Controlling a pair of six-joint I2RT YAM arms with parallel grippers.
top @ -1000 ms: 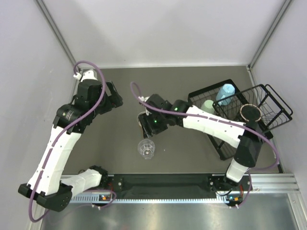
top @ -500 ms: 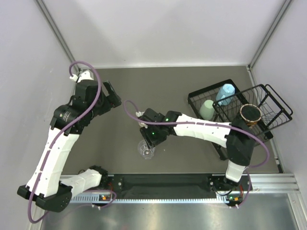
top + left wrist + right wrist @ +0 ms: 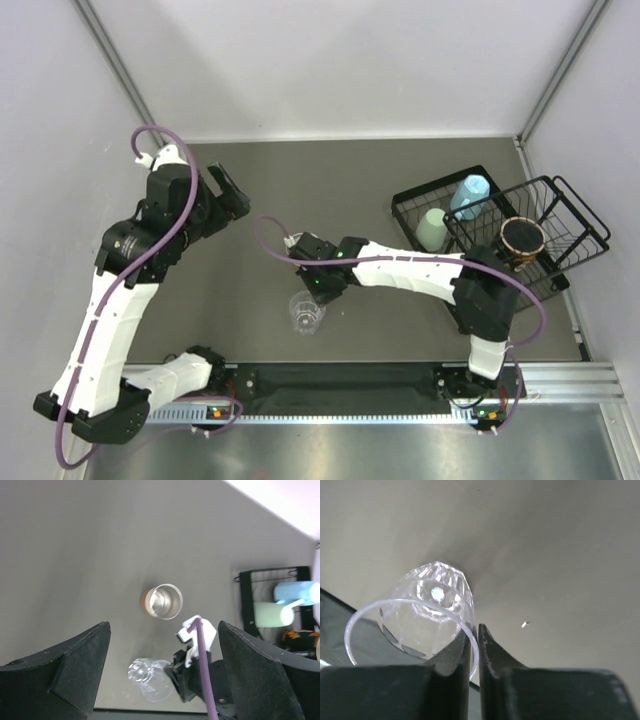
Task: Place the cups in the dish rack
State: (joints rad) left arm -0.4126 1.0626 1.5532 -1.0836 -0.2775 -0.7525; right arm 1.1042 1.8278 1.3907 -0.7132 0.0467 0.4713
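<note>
Right gripper [image 3: 318,287] low over the middle of the surface [image 3: 350,190], toward the near edge. Its jaws are pinched closed on the rim wall of the clear ribbed cup [image 3: 420,610], one finger inside the mouth and one outside. Cup stands mouth up, base on the surface, well apart from the dish rack [image 3: 560,215].

Left gripper [image 3: 232,195] held high at far left, jaws spread wide, nothing between them; its wrist view looks down on the amber glass [image 3: 161,601], upright and alone on the surface, just beyond the right wrist.

Rack sits at the right side. In it: light blue mug [image 3: 470,195], mint green tumbler [image 3: 432,230] beside it, and dark mug [image 3: 522,238] in the raised basket section.
</note>
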